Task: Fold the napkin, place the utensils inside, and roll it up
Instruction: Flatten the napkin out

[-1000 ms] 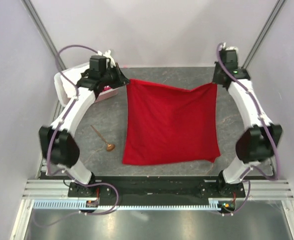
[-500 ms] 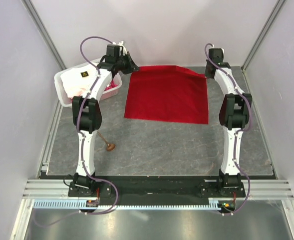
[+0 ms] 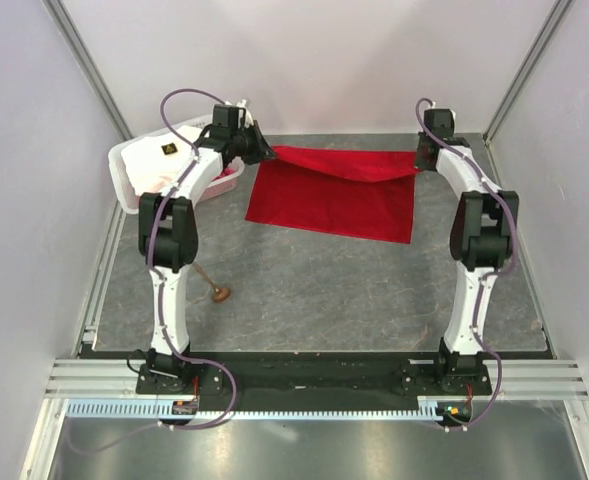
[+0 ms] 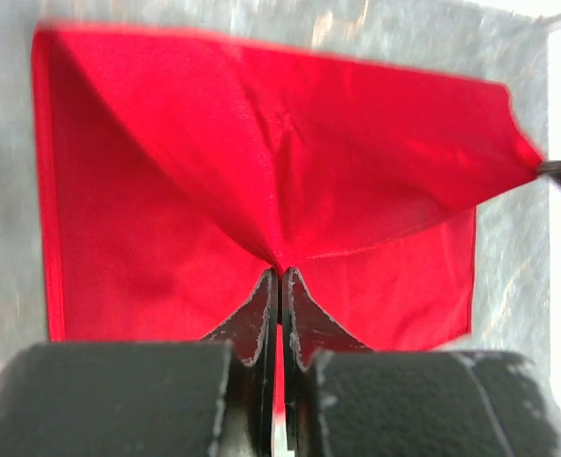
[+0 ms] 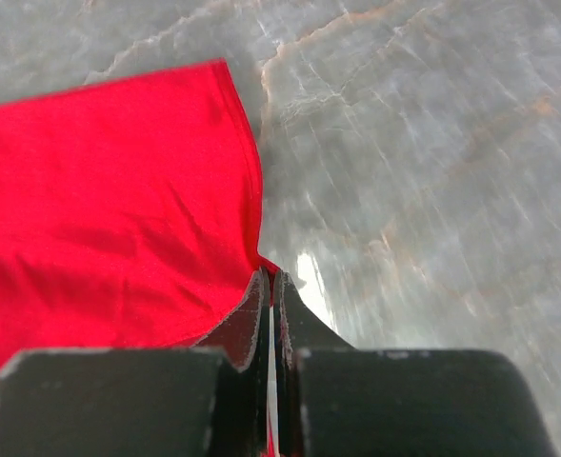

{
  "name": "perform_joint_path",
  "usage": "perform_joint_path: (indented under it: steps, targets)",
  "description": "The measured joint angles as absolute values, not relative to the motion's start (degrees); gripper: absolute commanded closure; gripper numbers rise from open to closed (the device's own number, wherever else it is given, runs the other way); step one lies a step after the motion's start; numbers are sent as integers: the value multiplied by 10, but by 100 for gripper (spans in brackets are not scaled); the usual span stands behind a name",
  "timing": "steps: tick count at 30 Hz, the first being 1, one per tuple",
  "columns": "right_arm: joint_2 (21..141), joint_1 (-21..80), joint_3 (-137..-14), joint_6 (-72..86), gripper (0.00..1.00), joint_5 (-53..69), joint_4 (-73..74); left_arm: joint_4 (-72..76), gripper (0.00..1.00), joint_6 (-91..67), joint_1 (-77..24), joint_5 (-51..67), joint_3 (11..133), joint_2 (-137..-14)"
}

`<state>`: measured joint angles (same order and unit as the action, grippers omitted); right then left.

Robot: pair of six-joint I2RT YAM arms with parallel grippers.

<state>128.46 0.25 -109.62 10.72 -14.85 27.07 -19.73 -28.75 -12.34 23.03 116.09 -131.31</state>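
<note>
Both arms have eased back slightly since half a second ago, and the napkin [image 3: 334, 200] they hold now sags along its far edge. Nearest, the spoon [image 3: 217, 292] lies on the grey table [image 3: 324, 290], off the napkin's near left corner and well apart from it. The napkin is bright red, folded double, its lower layer flat and the upper layer lifted at both far corners. At the far left corner the left gripper [image 4: 280, 274] has its fingers pressed together on the cloth. At the far right corner the right gripper [image 5: 269, 278] pinches the cloth likewise. A white bin [image 3: 134, 170] stands left of the napkin.
</note>
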Motion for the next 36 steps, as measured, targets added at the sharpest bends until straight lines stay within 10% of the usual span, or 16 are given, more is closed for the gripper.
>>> perform_joint_path:
  steps: [10,20,36]
  targets:
    - [818,13,-833,122,100,-143,238,-120,98,-288,-132,205,805,-891]
    - [514,29,-938,124,100,-109,333,-182,98,-288,-152,206,762,-505]
    - [755,18,-907,104,100,-169,282,-188,98,-302,-138,223,831,-785]
